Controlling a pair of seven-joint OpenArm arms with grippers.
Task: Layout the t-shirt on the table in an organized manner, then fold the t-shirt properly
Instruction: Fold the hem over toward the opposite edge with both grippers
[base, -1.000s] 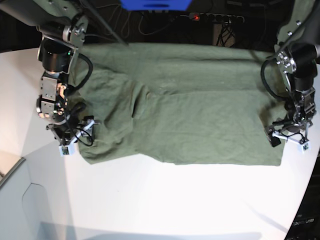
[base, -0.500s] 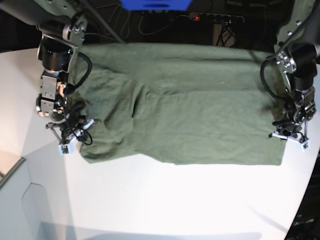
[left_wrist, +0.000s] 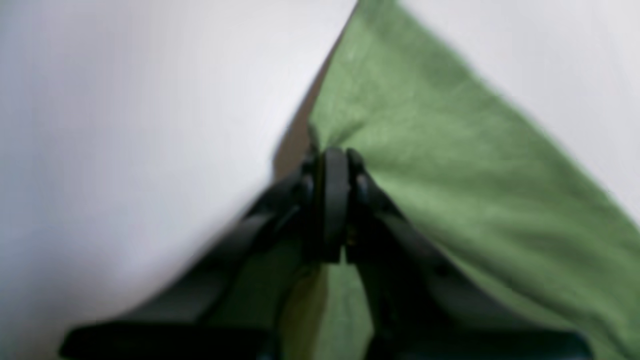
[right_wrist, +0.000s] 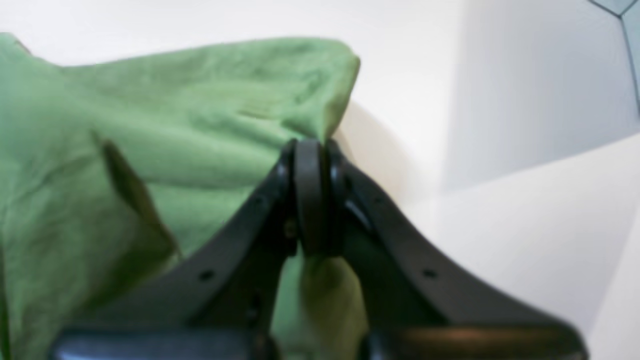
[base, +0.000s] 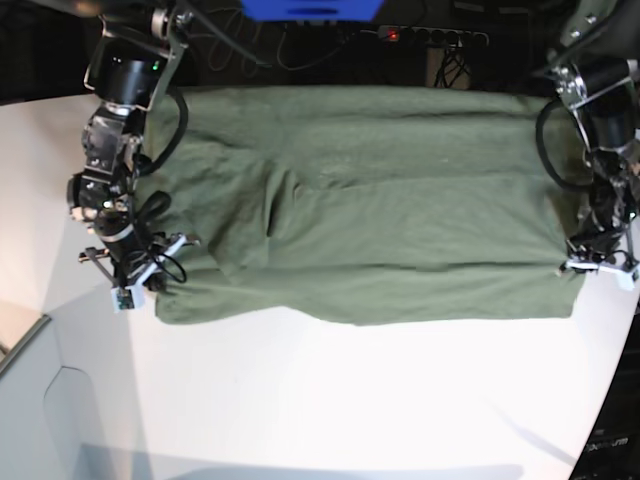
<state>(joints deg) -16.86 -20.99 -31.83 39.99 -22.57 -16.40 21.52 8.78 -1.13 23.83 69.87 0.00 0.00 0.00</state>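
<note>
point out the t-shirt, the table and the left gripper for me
t-shirt (base: 400, 220), base view, middle of the spread cloth
table (base: 330, 400), base view, bare white top near the front
left gripper (left_wrist: 332, 160), left wrist view, tips of the shut fingers pinching the cloth edge

Plain olive-green t-shirt (base: 380, 220); white table (base: 330, 400).

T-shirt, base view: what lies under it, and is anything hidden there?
Only the white table shows, bare around the spread t-shirt. Whatever sits beneath the cloth is covered. The left gripper and right gripper pinch its near corners, slightly raised.
</note>
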